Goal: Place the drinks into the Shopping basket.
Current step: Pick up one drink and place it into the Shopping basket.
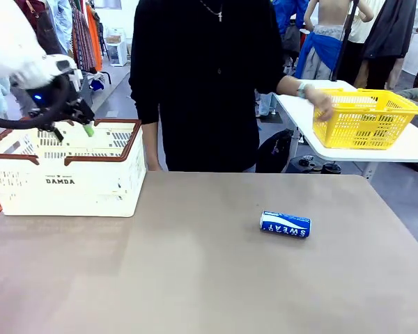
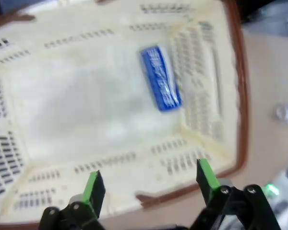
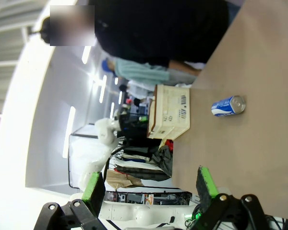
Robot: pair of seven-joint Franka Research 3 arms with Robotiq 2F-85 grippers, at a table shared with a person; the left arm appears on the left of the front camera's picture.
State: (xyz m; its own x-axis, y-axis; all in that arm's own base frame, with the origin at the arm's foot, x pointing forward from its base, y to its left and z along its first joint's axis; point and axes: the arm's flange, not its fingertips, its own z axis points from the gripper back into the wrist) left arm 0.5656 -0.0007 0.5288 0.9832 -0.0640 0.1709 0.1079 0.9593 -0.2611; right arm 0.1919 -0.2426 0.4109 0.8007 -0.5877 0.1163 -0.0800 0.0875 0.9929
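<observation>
Brown tabletop (image 1: 195, 278) lies mostly bare before the person (image 1: 209, 83); the left gripper (image 2: 149, 175), fingers spread and empty, hangs over the rim of the Shopping basket (image 1: 70, 188), with one blue can (image 2: 159, 79) on the basket floor below and ahead of it, so that drink looks done. A second blue can (image 1: 285, 224) lies on its side on open table, well off to that gripper's right and ahead of the right gripper (image 3: 149, 177), also spread and empty: this one is left. Nothing crowds it and the table edges are well away; the basket's reddish rim is the one edge to clear.

White left arm (image 1: 17, 49), looped black cable (image 1: 14, 124), blue light (image 1: 36, 97), black left claw (image 1: 73, 129) with green pads (image 1: 89, 129)
</observation>
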